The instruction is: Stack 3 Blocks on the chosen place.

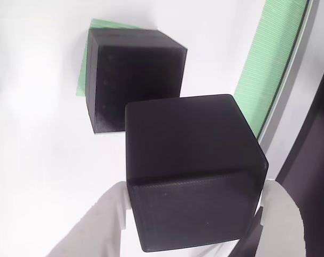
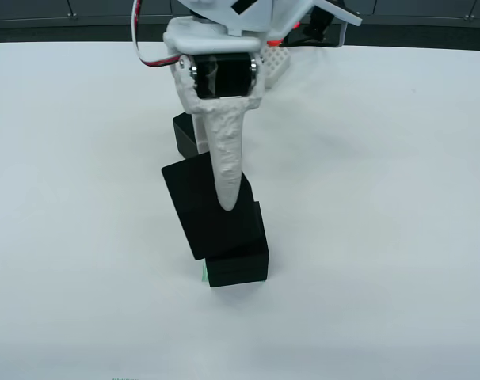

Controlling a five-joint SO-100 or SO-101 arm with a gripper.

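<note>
Blocks (image 1: 194, 171): matte black, finely textured. Pincer fingers (image 2: 226, 170): rough white plastic. Table (image 2: 382, 237): smooth matte white.

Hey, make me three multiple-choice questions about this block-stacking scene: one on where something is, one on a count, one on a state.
1. Where does the lower block sit?
A. on the green striped patch
B. on the dark panel
C. in the jaws

2. How many black blocks show in the front view?
A. one
B. three
C. five

3. How is the held block oriented?
A. lying level on the table
B. tilted, between the fingers
C. toppled off a stack

Answers:
1 A, green stripes peek out beside and behind it.
2 B, held, lower, and the rear block.
3 B, its edges slant while the gripper clamps its sides.
</note>
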